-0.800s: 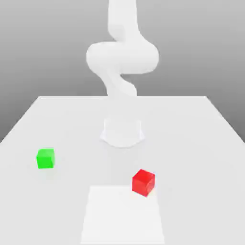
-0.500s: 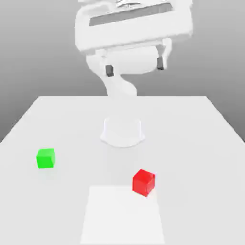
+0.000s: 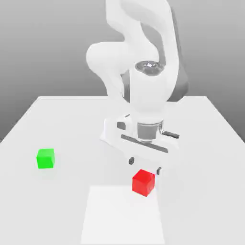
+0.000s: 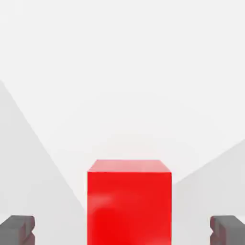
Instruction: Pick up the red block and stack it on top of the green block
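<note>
Grey backdrop, plain white bench (image 3: 201,143) with a slightly brighter white rectangle (image 3: 122,215) at its near edge. White Panda arm (image 3: 139,52) folds over from the back and points its hand straight down at the bench.

Gripper (image 3: 144,166) sits just above and slightly behind the red block (image 3: 143,182) in the exterior view, dark fingertips (image 3: 131,160) spread either side of it. Jaws wide apart, nothing held. Hand view confirms: red block (image 4: 129,203) centred between the two dark fingertips (image 4: 17,228), clear gap on each side, no contact with either one. Block rests flat on the bench, one corner turned toward the exterior camera, at the upper corner of the bright rectangle on the exterior view's right.

Green block (image 3: 46,158) sits flat on the bench, well apart from the red one, toward the exterior view's left and a little further back. Nothing on top of it, nothing touching it.

Round white arm base (image 3: 110,134) is partly hidden behind the hand, mid-bench.
</note>
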You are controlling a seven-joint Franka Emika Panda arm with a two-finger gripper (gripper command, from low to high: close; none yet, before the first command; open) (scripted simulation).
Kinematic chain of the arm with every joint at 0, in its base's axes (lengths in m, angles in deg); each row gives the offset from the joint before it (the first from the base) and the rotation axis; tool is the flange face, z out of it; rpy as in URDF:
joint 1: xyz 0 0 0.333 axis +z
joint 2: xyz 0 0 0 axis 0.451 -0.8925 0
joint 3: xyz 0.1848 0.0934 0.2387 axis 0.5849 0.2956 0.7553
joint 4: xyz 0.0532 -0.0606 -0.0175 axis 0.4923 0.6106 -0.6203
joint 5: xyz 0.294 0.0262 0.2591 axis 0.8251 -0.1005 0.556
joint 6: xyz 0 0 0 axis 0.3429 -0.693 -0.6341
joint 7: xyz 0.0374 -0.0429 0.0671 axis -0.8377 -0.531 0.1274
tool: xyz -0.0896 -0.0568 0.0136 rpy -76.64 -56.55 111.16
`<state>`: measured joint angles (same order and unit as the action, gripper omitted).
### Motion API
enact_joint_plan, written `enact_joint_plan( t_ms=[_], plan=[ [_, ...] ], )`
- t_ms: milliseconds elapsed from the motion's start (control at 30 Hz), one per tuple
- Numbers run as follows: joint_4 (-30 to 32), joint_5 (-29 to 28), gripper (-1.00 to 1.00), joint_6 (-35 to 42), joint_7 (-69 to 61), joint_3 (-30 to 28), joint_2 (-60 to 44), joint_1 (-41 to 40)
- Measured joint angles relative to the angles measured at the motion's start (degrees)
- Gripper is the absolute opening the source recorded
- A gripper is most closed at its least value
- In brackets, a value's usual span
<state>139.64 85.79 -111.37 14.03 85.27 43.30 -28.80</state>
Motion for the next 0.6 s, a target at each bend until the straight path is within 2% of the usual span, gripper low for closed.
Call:
enact_joint_plan(
  t_ms=[167, 300, 333, 533, 600],
  plan=[
    [-0.8, -7.2, 0.0, -5.4, 4.9, -3.1, -6.3, 0.9],
    [-1.3, -12.2, 0.0, -9.9, 8.9, -10.2, -11.4, 6.9],
    [-1.3, -12.6, -1.0, -10.6, 9.2, -11.3, -12.2, 8.0],
    [-1.3, -12.9, -1.0, -11.1, 9.5, -11.9, -12.6, 8.6],
    [-1.3, -11.9, -1.0, -9.9, 8.6, -10.3, -11.4, 7.2]
  ],
)
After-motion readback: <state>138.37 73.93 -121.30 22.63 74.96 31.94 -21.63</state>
